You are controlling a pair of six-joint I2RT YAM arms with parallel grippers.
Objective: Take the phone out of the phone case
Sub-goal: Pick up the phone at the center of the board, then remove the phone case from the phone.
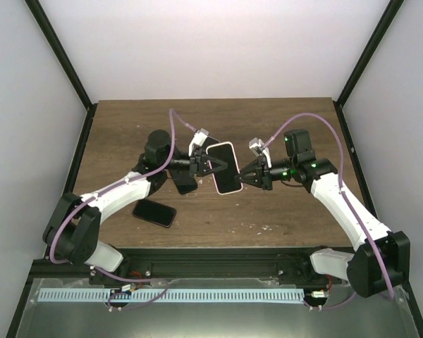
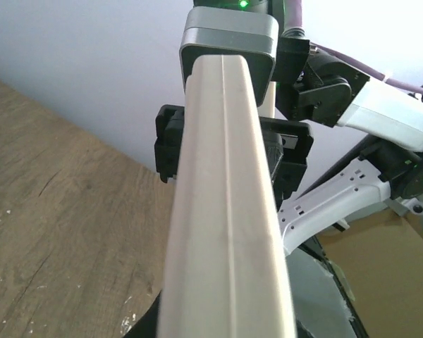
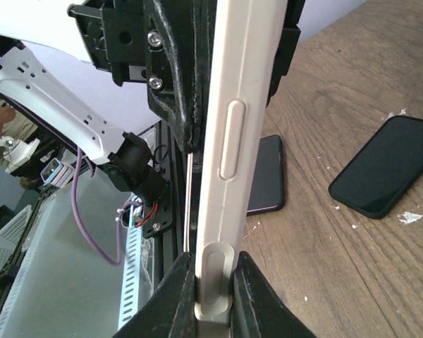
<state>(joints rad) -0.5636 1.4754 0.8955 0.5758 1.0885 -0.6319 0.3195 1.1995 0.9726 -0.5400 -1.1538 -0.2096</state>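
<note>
Two grips hold the cased phone (image 1: 225, 172) above the counter (image 1: 282, 211) — left pincer (image 1: 210, 166) closed on its left long edge, right pincer (image 1: 248, 174) closed on its right — long axis running near-to-far.

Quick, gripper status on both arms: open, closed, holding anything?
Left gripper: closed, clamping one long edge of the phone case.
Right gripper: closed, clamping the opposite edge of the phone case.
</note>
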